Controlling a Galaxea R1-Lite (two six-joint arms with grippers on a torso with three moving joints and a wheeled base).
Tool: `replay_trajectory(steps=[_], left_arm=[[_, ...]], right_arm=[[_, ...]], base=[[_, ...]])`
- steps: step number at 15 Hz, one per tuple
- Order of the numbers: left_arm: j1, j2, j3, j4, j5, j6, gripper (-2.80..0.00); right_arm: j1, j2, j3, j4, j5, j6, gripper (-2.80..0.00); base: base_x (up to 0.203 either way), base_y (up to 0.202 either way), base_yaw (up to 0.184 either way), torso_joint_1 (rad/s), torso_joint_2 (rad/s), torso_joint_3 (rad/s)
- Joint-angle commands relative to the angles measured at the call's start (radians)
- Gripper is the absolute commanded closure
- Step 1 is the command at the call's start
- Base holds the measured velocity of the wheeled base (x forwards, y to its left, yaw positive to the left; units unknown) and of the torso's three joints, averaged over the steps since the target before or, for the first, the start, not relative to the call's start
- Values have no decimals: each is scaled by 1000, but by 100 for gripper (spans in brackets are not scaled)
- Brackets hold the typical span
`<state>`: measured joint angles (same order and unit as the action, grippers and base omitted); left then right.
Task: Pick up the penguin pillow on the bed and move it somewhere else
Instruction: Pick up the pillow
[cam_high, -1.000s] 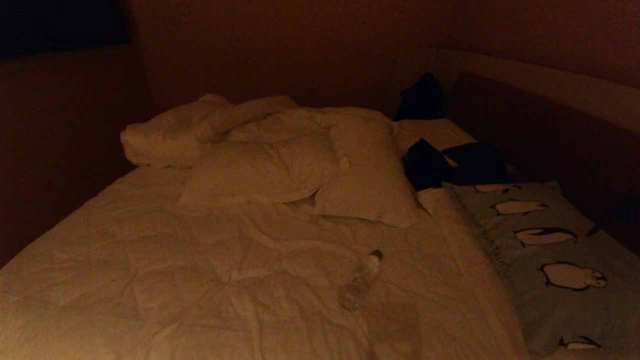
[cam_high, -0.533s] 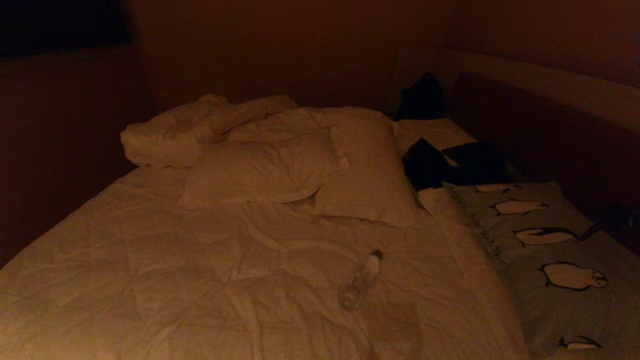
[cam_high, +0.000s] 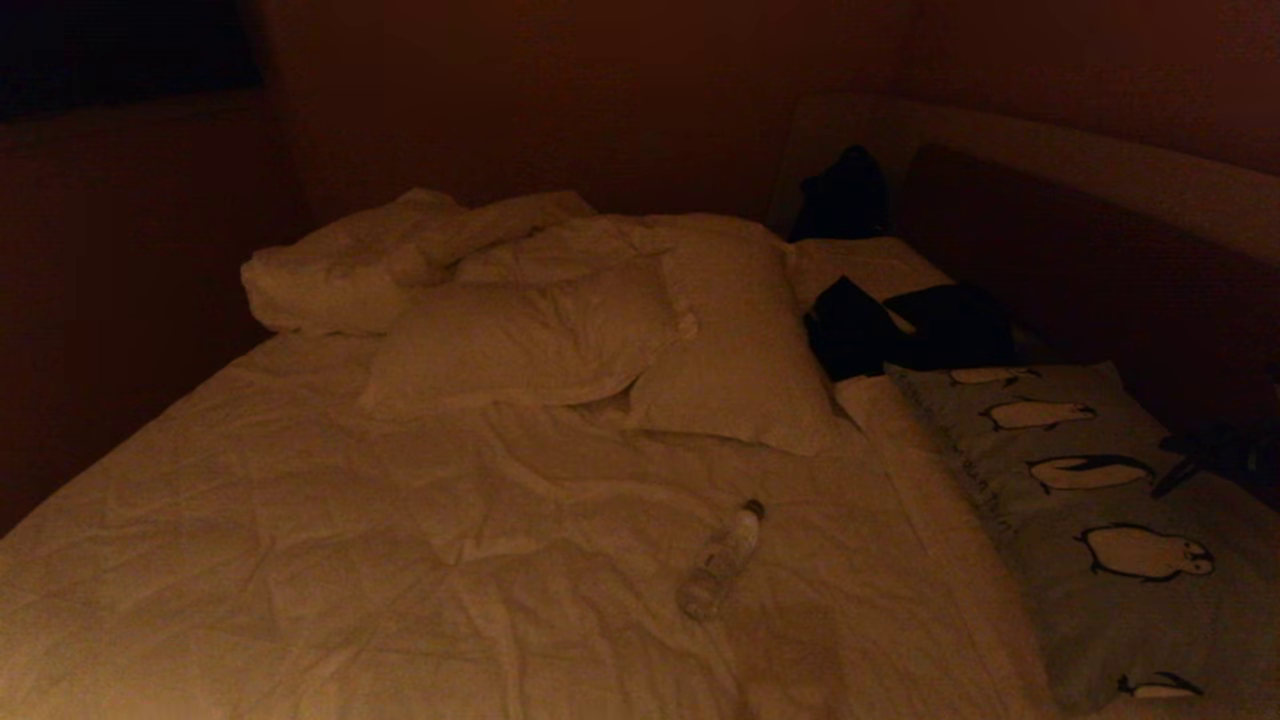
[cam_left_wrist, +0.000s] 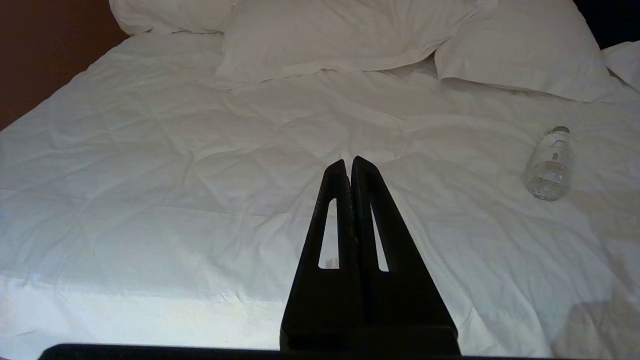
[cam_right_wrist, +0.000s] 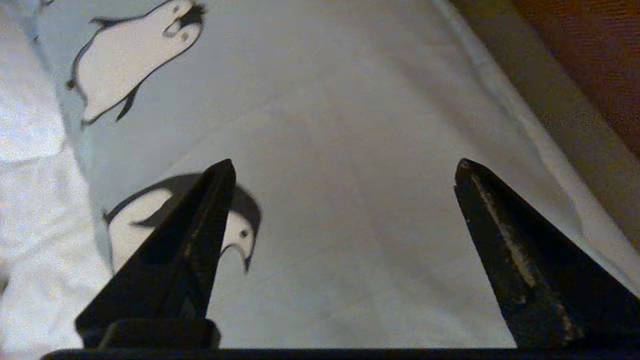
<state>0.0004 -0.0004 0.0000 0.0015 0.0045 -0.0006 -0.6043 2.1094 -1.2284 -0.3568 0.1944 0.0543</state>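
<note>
The left tool (cam_left_wrist: 348, 162) hung clenched and empty over the bare duvet of the bed (cam_high: 400, 520), parked, with a bottle (cam_high: 720, 560) lying further along. To the right, the pillow (cam_high: 1090, 520) lay flat along the bed's right edge, beside the headboard. It looked soft, light and floppy; I judged it would sag from any grip, so a pinch of bunched cloth near the long edge would serve best. The right tool (cam_right_wrist: 345, 167) hovered close above the pillow, jaws spread wide, gripping nothing, tips aimed down at the cloth.
</note>
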Motion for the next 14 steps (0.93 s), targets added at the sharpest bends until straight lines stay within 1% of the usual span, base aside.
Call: replay_trajectory(steps=[1,2,4,6,7,14], left_arm=[[0,0,0,0,0,0,0],[1,0,0,0,0,-1,0],[0,0,0,0,0,-1,0],[1,0,0,0,0,-1,0],[0,0,0,0,0,-1,0],[1,0,0,0,0,-1,0]], right_arm=[[0,-6,8,-2,17,-1,-280],[0,-8,14,-4,17,-4,-280],[1,-7,31,-3,18,-43,-280],[1,0,66,-4,20,-132,-280],[3,5,75,-4,23,-156,-280],[27,110,71,-6,22,-186,-280]], base=[[0,0,0,0,0,0],[0,0,0,0,0,0],[0,0,0,0,0,0],[0,0,0,0,0,0],[0,0,0,0,0,0],[0,0,0,0,0,0]])
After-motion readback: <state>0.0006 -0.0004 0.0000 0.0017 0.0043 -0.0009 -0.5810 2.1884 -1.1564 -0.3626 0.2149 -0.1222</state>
